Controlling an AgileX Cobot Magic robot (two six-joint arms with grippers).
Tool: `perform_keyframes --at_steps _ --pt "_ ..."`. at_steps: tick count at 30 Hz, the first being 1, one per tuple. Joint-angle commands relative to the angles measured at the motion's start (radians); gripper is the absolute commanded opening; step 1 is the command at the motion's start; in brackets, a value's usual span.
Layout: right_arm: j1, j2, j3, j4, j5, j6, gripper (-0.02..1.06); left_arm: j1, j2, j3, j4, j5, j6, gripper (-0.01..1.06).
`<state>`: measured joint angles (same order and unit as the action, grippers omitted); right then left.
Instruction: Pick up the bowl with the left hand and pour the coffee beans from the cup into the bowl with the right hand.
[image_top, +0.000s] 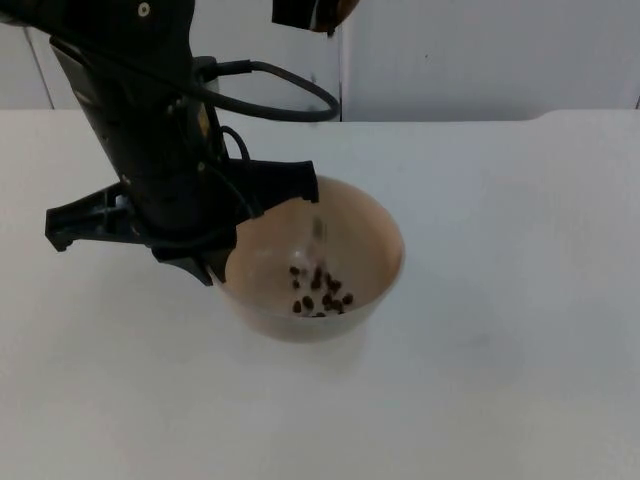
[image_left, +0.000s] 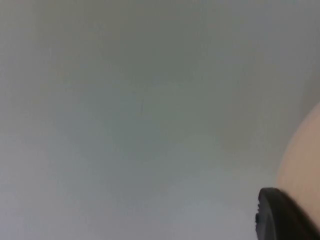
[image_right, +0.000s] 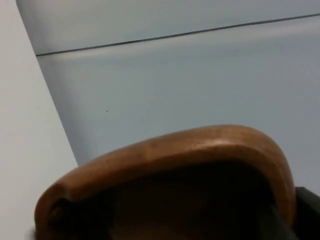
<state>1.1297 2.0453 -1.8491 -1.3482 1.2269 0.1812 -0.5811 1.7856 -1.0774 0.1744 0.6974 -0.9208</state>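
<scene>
tan bowl rim clamped in left gripper; right gripper holds brown cup above it.

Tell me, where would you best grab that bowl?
By its thin rim, from the side. The bowl is wide, round and open upward with beans inside, so pinching the wall's edge, as the left end effector does, likely keeps it level.

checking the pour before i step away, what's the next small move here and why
Probably keep the right tool tipping the brown cup above the bowl a little longer. Some coffee beans already lie in the bowl's bottom and one blurred bean looks to be falling, so the pour seems unfinished. The left tool grips the bowl's rim and should hold it steady.
</scene>
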Motion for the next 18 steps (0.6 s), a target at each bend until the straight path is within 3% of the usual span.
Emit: perform_keyframes --at_steps 1,18 --pt "0.011 -0.007 -0.005 -0.010 -0.006 -0.007 0.00 -0.007 -0.002 -0.007 -0.011 -0.001 -0.008 0.00" --pt "0.011 -0.007 -0.005 0.024 -0.006 -0.010 0.00 -0.007 -0.002 -0.007 -0.011 -0.001 -0.008 0.00"
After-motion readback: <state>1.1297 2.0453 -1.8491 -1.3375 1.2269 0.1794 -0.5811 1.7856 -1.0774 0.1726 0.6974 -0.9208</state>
